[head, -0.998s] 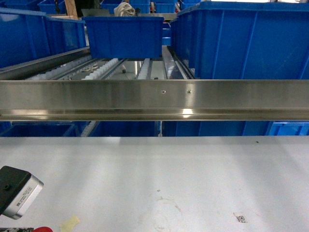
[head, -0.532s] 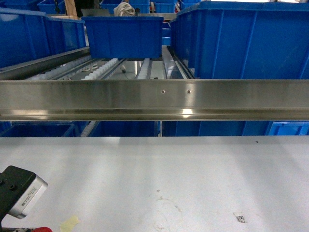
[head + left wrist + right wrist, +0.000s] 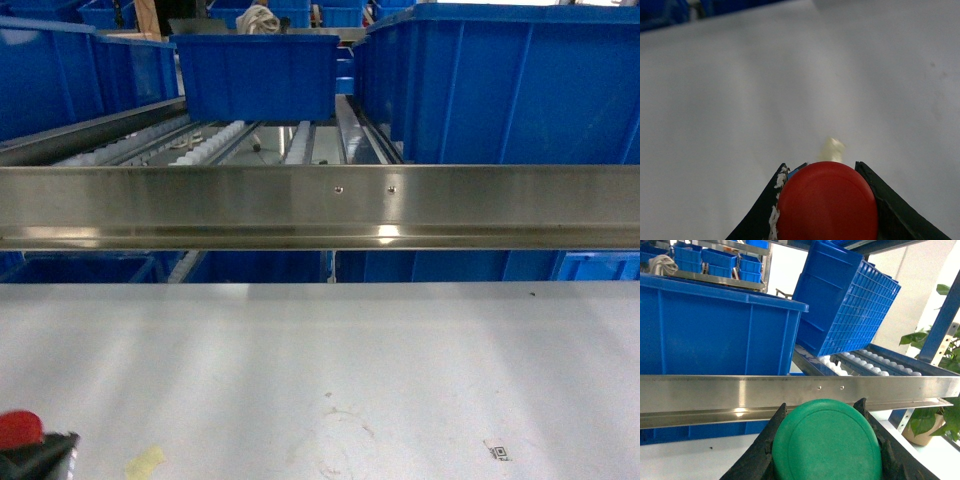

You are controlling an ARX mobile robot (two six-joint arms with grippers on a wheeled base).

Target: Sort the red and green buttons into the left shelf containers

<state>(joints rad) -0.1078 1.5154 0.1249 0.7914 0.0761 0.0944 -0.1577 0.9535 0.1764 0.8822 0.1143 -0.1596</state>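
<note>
Left gripper (image 3: 826,220) closed on red button (image 3: 826,201), bottom centre of its wrist view, over the white table (image 3: 740,100). Right gripper (image 3: 826,450) likewise clamped round green button (image 3: 827,441), facing the steel rail (image 3: 715,387) and blue bin (image 3: 715,325). Both look light, rigid, with smooth domed caps likely slippery; grip the cap edges or the body.

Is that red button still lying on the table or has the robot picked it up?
Picked up: the left gripper is shut on the red button, black fingers flanking its cap.
</note>
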